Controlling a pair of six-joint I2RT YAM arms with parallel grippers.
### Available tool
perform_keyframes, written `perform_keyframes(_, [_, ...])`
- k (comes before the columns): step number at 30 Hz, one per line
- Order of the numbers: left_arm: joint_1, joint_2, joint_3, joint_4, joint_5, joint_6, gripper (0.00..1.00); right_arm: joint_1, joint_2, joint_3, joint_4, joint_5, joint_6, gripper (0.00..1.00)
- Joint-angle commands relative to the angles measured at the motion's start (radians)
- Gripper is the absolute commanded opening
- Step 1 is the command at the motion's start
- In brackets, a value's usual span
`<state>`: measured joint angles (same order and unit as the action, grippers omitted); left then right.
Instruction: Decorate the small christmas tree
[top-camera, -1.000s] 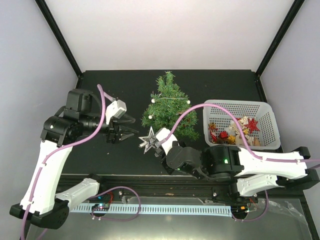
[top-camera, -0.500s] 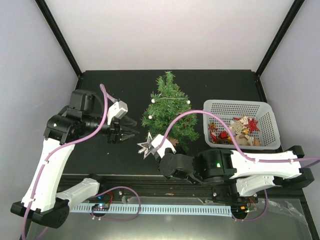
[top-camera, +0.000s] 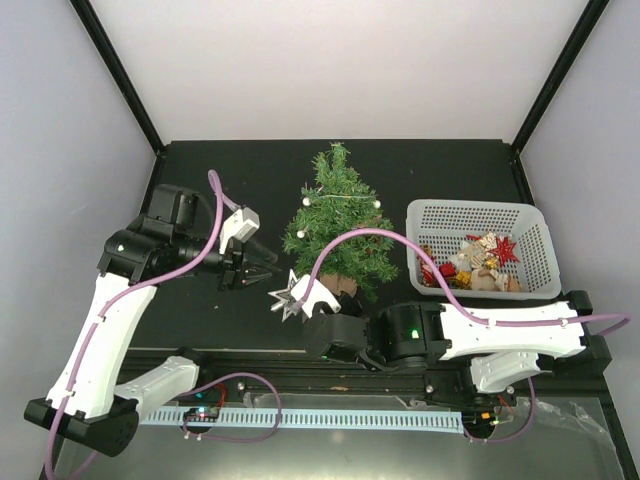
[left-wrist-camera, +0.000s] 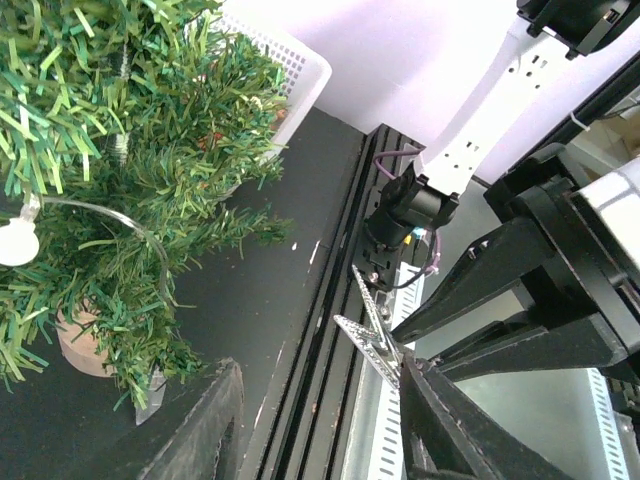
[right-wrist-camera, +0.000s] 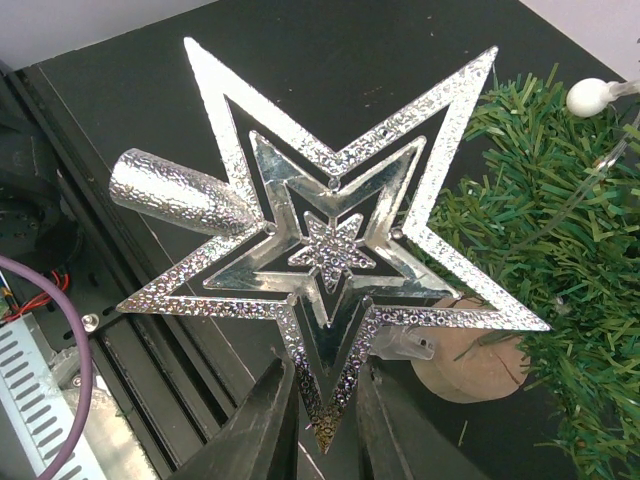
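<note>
Right claw (right-wrist-camera: 325, 385) pinches one point of the silver star (right-wrist-camera: 330, 250) and has carried it left and nearer. The small christmas tree (top-camera: 340, 225) stands mid-desk (top-camera: 230, 170), top bare. Left claw (top-camera: 258, 272) has edged toward the star, jaws narrowing yet apart, nothing between. Contact unclear. Probably a handover for re-gripping.

White arms (top-camera: 95, 330), black joints (top-camera: 140, 255) and claws (top-camera: 264, 272), purple cables (top-camera: 375, 233).

Bare table (top-camera: 250, 170) lies at ten o'clock from the small christmas tree (top-camera: 340, 215); the basket (top-camera: 470, 215) blocks three o'clock, the star (top-camera: 288, 294) seven.
</note>
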<state>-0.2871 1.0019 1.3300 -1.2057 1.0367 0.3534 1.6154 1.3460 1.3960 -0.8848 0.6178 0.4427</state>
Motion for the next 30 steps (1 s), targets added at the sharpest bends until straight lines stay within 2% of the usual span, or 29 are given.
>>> perform_keyframes(1, [0.006, -0.001, -0.025, 0.012, 0.025, -0.024, 0.44, 0.008, 0.012, 0.036, -0.006, 0.040, -0.013, 0.18])
perform_keyframes(30, [-0.010, 0.009, -0.079, 0.049, 0.057, -0.054, 0.35, 0.008, 0.092, 0.089, 0.006, 0.065, -0.036, 0.19])
